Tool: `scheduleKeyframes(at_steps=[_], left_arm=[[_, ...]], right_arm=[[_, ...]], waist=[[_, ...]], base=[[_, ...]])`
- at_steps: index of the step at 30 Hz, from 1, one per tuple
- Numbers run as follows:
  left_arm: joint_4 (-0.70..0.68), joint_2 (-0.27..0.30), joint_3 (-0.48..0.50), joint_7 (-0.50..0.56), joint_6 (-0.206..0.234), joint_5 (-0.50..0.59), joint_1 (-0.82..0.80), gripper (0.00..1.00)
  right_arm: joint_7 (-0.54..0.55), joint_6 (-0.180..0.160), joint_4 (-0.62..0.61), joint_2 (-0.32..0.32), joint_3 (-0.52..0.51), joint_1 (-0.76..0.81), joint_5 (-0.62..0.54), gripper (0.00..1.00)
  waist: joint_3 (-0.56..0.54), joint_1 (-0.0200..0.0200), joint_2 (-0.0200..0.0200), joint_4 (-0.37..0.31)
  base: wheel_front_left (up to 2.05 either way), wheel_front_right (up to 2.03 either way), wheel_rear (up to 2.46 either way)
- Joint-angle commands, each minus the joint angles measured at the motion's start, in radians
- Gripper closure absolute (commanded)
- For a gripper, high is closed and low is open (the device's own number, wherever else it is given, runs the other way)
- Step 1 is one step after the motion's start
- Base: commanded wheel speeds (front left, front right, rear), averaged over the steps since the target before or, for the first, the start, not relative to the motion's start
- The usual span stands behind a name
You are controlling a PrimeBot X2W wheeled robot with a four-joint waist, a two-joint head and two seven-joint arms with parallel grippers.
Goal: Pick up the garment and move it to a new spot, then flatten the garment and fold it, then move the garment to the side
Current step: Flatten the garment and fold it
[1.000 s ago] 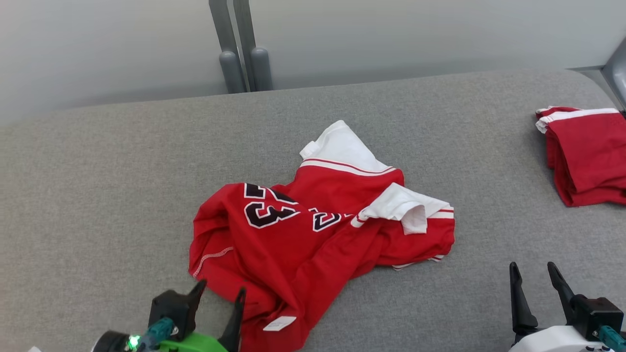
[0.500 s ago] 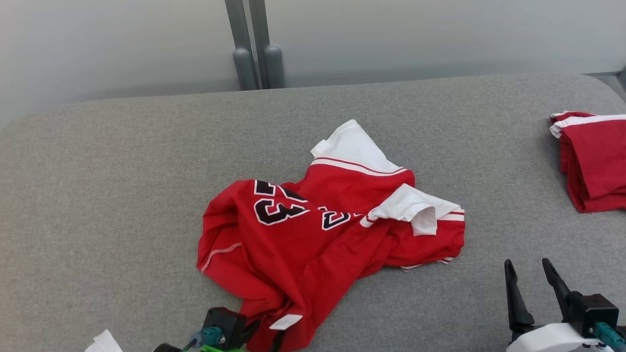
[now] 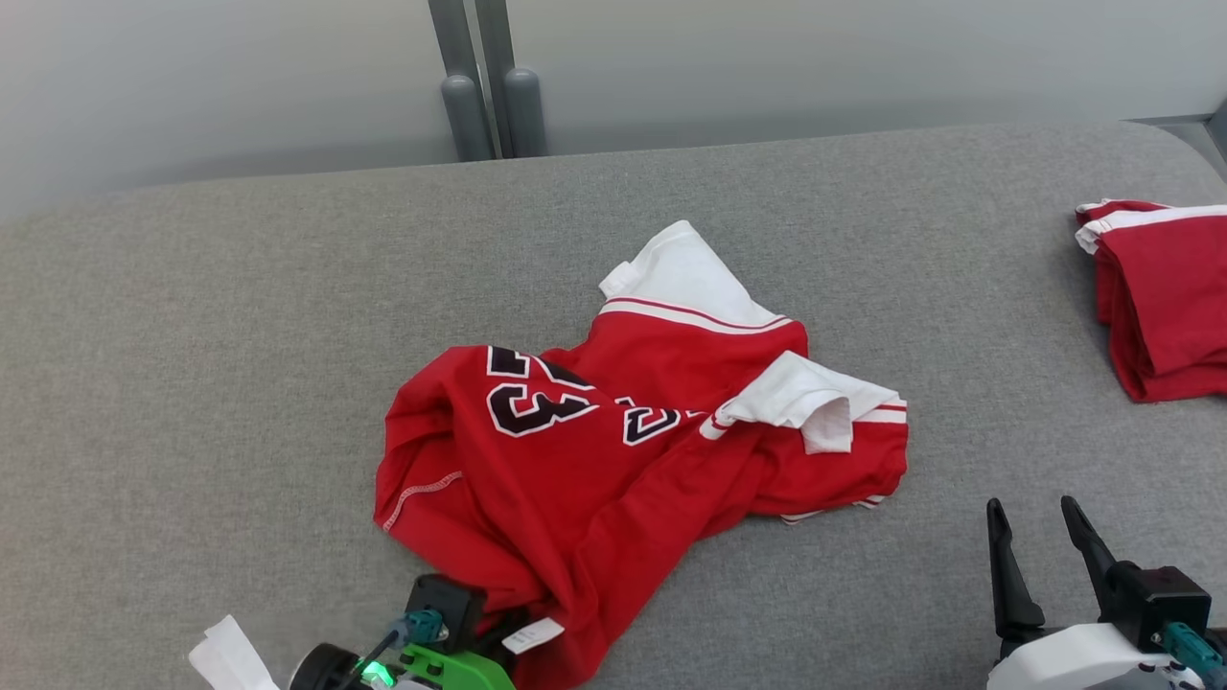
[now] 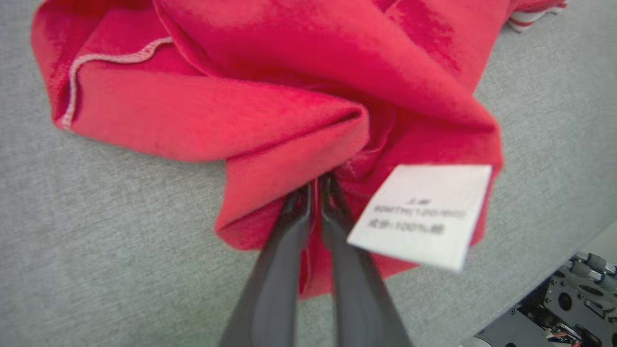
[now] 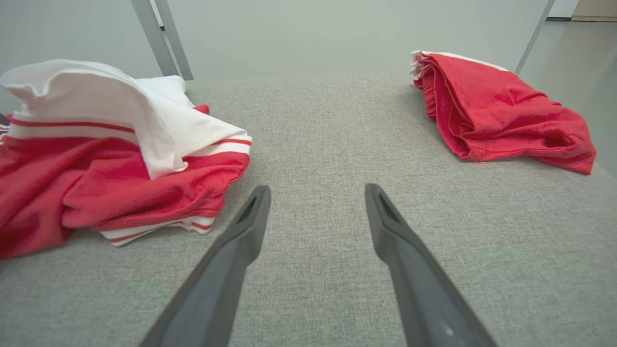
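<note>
Dark, tapered fingers (image 4: pixel 282 255) of the left gripper (image 4: pixel 315 185) are pinched together on a soft fold at the near edge of the garment (image 4: pixel 289 96), their tips buried in the red knit. Just beside them hangs a white rectangular care label (image 4: pixel 424 212), its print blurred but partly readable. The left wrist view also shows a hem with pale stitching curling along the cloth's far left edge. In the head view the left gripper's black and green body sits at the bottom, its tips hidden under the cloth, and the garment (image 3: pixel 594 470) proves to be a crumpled red jersey with white sleeves, red-and-white striped trim and a black "23", lying in a loose heap in the middle of the grey cushion (image 3: pixel 192 335), a flat surface of coarse woven fabric. The right gripper (image 3: pixel 1030 508) hangs near the cushion's lower right with its jaws spread wide and nothing between them. Its wrist view looks between its two smooth fingers (image 5: pixel 241 241) and shows the heap's white sleeve standing up in a puffed ridge on the left. On the right lies a folded red garment (image 5: pixel 501 111), well apart from the jersey at the cushion's far right edge.
</note>
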Motion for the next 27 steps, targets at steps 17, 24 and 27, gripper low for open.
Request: scheduleKeyframes(at_steps=[17,24,27], left_arm=[[-0.154,0.135,0.364,-0.178,0.004,-0.219,-0.022,1.0],[-0.16,0.15,0.459,-0.254,-0.003,-0.28,0.027,1.0],[-0.142,0.147,0.48,-0.265,-0.023,-0.309,0.033,1.0]], right_arm=[[0.0,0.0,0.002,0.0,-0.021,0.0,-0.005,0.0],[0.0,0.0,0.005,-0.002,-0.023,0.002,-0.005,0.0],[0.0,0.0,0.011,-0.009,-0.01,0.003,-0.007,0.0]], waist=[[-0.004,0.0,0.0,0.069],[-0.005,0.0,0.0,0.103],[-0.006,0.0,0.0,0.107]], base=[[0.0,0.0,0.0],[0.0,0.0,0.0],[0.0,0.0,0.0]])
